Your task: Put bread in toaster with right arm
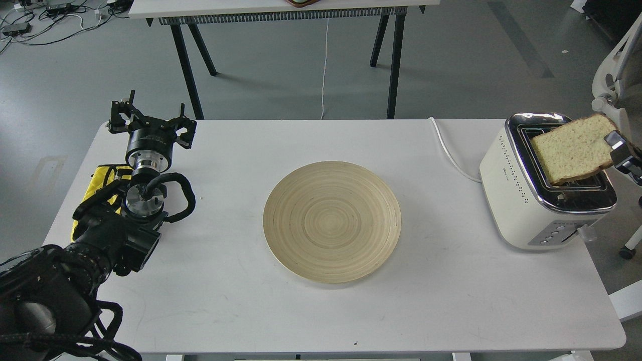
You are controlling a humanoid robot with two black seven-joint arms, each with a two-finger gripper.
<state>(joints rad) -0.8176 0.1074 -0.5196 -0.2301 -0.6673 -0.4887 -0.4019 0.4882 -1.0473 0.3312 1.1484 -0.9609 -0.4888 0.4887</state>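
Observation:
The bread (572,149), a pale slice with a brown crust, hangs tilted over the chrome top of the cream-white toaster (531,200) at the table's right end; its lower edge reaches down to a black slot. My right gripper (618,150) is shut on the slice's right edge; only its tip shows at the right border. My left gripper (150,123) is open and empty at the table's far left, above a yellow cloth (103,183).
A round bamboo plate (332,221) lies empty in the middle of the white table (451,301). The toaster's white cord (449,153) runs back over the far edge. A black-legged table stands behind. A white chair is at the right border.

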